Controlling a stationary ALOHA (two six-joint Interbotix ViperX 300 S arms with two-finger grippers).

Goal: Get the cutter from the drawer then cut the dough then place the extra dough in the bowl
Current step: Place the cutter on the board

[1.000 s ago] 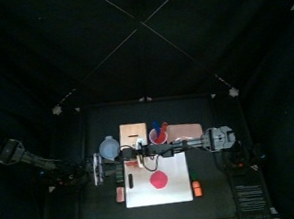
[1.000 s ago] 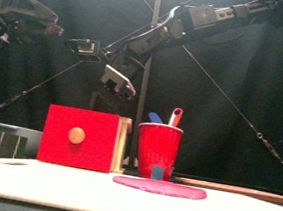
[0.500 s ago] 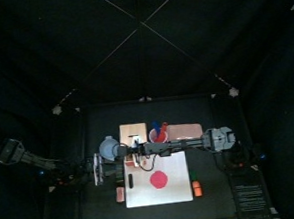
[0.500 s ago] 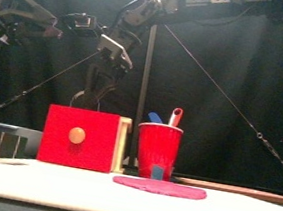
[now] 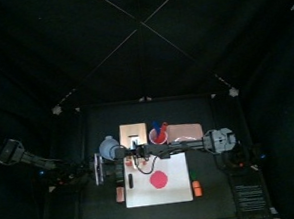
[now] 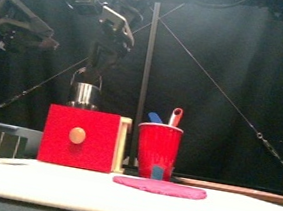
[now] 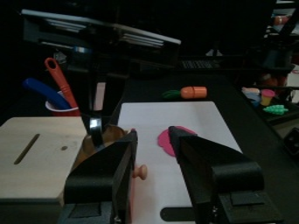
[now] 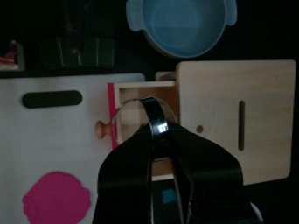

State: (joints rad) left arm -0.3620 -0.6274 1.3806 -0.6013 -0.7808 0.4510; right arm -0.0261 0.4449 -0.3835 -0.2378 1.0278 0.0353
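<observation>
Metal glints between the closed jaws of the right pincer (image 8: 158, 131): it grips the round metal cutter (image 6: 85, 95), which hangs just above the top of the pale wooden box (image 8: 233, 96). The box's red drawer front (image 6: 82, 139), with its small round knob, stands out from the box toward the white cutting board (image 8: 47, 140). The arm reaches in from the bench's right side, past the middle. The left pincer (image 7: 149, 138) hovers near the bench's left side, jaws spread wide and holding nothing, and faces the box and the board.

The box sits toward the back of the bench, left of middle. A blue-grey bowl (image 8: 181, 26) stands just beside it on the left, and a red cup (image 6: 158, 147) just beside it on the right. The cup holds a blue toy knife (image 6: 155, 118) and a red toy knife (image 6: 175, 116). A flat disc of pink dough (image 6: 159, 187) lies on the board, which fills the bench's front middle. An orange toy with a green end (image 7: 187, 91) lies off the board's right edge.
</observation>
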